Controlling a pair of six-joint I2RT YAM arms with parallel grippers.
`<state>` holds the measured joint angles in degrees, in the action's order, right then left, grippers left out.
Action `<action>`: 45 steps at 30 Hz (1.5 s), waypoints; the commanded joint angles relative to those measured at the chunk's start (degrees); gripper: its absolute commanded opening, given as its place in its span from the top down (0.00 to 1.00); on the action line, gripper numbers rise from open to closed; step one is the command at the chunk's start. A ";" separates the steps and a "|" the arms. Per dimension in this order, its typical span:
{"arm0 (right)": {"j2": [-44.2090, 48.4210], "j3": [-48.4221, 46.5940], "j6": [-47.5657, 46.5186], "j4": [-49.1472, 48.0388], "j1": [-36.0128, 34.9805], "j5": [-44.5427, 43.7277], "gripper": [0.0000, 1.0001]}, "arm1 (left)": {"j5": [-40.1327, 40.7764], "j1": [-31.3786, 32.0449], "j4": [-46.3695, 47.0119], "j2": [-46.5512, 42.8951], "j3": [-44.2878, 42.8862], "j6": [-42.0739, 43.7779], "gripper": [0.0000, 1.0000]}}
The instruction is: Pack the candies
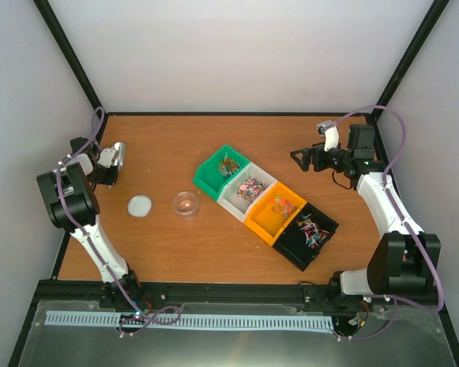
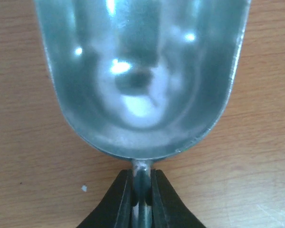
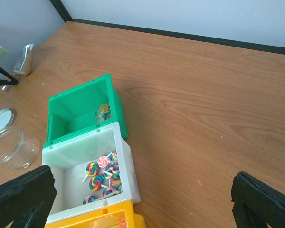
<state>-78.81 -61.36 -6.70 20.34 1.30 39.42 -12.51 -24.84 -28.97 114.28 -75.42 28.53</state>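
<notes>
Wooden desk (image 1: 214, 138) | left tool (image 2: 141, 179) clamped on metal scoop (image 2: 142, 80) handle | right tool (image 3: 143, 175) wide open, holding nothing | candies (image 3: 103, 175) lying in white bin (image 3: 127, 161), touching green bin (image 3: 117, 103)

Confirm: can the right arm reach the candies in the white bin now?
Probably yes: the right gripper is open and empty, the candies in the white bin lie uncovered, and only bare table lies between.
</notes>
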 commanded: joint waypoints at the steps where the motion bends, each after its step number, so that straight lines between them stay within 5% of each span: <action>1: 0.39 -0.75 -0.09 -0.32 0.19 0.95 0.00 | -2.82 0.56 -0.95 -2.05 0.10 1.06 0.96; 7: 0.27 -2.26 -3.22 2.68 0.24 6.56 0.00 | -4.44 2.09 -4.51 -8.33 0.48 3.64 0.99; 14: -2.39 -11.94 -9.84 13.04 0.19 9.98 0.00 | -10.64 7.94 -20.53 -19.70 -0.36 16.94 0.99; 25: -3.31 -22.36 -18.61 23.73 -4.16 11.33 0.08 | -14.02 31.61 -38.90 -37.35 3.07 25.35 0.95; 35: -2.74 -22.89 -24.42 26.86 -18.68 7.06 0.30 | -9.03 55.32 -40.78 -38.83 2.88 18.04 0.94; 45: -4.24 -21.87 -27.75 29.24 -31.29 4.61 0.45 | -4.70 67.33 -40.09 -35.59 1.91 13.42 0.93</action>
<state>-81.93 -82.83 -32.03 47.35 -25.65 45.58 -19.09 39.40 -68.53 77.54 -71.92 44.75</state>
